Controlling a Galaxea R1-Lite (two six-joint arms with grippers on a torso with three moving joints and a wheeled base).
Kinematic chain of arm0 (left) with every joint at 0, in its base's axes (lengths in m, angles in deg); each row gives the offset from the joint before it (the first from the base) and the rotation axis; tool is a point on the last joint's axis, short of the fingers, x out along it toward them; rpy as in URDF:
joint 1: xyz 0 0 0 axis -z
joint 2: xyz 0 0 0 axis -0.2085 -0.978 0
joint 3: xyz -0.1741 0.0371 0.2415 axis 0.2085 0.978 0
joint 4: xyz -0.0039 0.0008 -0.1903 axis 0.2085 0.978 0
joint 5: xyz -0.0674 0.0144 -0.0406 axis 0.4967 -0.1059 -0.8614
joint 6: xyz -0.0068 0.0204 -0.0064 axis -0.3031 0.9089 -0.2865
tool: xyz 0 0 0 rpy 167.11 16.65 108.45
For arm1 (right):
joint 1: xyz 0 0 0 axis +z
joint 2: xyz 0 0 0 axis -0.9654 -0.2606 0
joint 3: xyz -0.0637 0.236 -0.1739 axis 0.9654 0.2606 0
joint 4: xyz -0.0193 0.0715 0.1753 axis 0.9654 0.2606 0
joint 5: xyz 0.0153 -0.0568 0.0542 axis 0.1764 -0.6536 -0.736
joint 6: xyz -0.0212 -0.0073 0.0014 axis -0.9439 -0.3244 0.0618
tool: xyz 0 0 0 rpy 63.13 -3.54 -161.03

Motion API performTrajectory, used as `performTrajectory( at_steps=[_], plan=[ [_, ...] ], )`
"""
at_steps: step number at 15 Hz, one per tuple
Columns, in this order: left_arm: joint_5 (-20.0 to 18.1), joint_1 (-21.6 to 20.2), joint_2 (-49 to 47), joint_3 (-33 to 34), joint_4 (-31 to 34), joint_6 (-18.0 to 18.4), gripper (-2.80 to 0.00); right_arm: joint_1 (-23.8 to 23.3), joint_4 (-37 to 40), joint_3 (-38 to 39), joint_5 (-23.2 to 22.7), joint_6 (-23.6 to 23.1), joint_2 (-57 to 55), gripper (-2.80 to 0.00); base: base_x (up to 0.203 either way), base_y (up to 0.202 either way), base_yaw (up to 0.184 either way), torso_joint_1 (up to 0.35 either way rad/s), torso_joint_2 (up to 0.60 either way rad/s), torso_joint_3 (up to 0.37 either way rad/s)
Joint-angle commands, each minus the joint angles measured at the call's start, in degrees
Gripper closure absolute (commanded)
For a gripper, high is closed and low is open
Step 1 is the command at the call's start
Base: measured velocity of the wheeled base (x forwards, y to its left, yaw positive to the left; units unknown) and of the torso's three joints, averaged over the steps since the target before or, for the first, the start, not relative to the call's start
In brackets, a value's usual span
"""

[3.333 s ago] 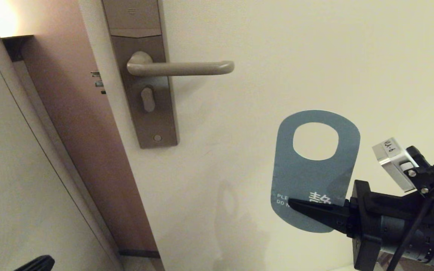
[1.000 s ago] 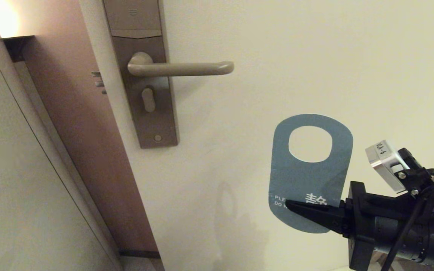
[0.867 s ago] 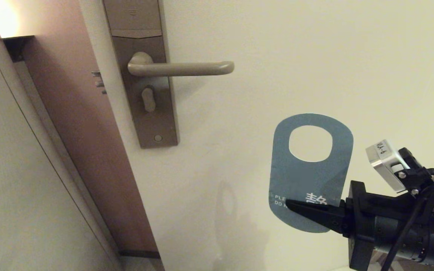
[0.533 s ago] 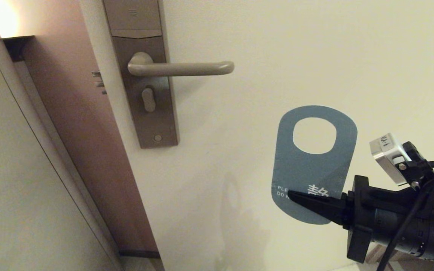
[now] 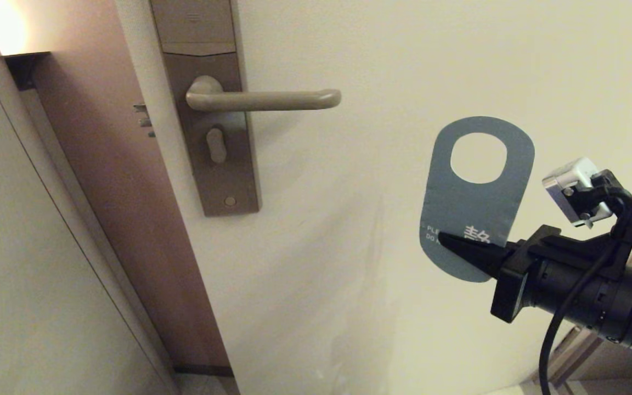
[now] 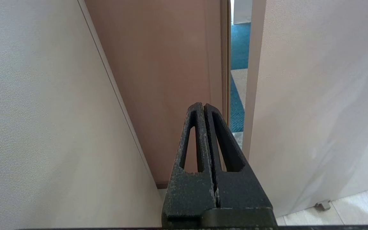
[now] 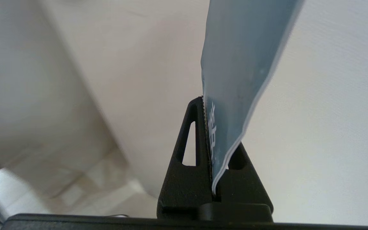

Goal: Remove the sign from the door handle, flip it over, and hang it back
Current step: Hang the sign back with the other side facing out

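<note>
The flat blue card sign with rounded ends and an oval hole [image 5: 478,203] stands nearly upright in front of the cream door [image 5: 404,66], its hole at the top and its blue face with white lettering turned toward the head camera. It sits well to the right of, and lower than, the horizontal beige-grey metal lever door handle [image 5: 264,100], and is apart from it; nothing lies in the stretch of door between them. The right hand [image 5: 445,241] reaches in from the right and is clamped on the sign's lower part, its black fingers [image 7: 187,153] pressed against both faces of the card. The handle projects from a tall brown metal lock plate [image 5: 212,109] with a keyhole cover below the lever. Left of the plate runs the brown door edge [image 5: 113,192], then a pale wall panel [image 5: 20,247]. The left hand [image 6: 204,107], low beside that panel, has its fingers together and holds nothing.
</note>
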Motion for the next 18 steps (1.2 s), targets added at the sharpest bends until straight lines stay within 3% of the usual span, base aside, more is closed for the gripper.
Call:
performTrajectory(
  at_steps=[1,8,13,18],
  plan=[
    [0.0,0.0,0.0,0.0,0.0,0.1,0.0,0.0,1.1,-0.5,1.6,0.0,1.3,0.0,0.0,0.0,0.0,0.0,0.0,0.0],
    [0.0,0.0,0.0,0.0,0.0,0.0,0.0,0.2,11.8,-3.2,2.1,-2.9,6.5,0.0,0.0,0.0,0.0,0.0,0.0,0.0],
    [0.0,0.0,0.0,0.0,0.0,0.0,0.0,1.7,27.1,-13.1,1.2,-2.5,7.0,0.0,0.0,0.0,0.0,0.0,0.0,0.0],
    [0.0,0.0,0.0,0.0,0.0,0.0,0.0,2.3,29.1,-17.4,1.6,-2.6,3.5,0.0,0.0,0.0,0.0,0.0,0.0,0.0]
  ],
)
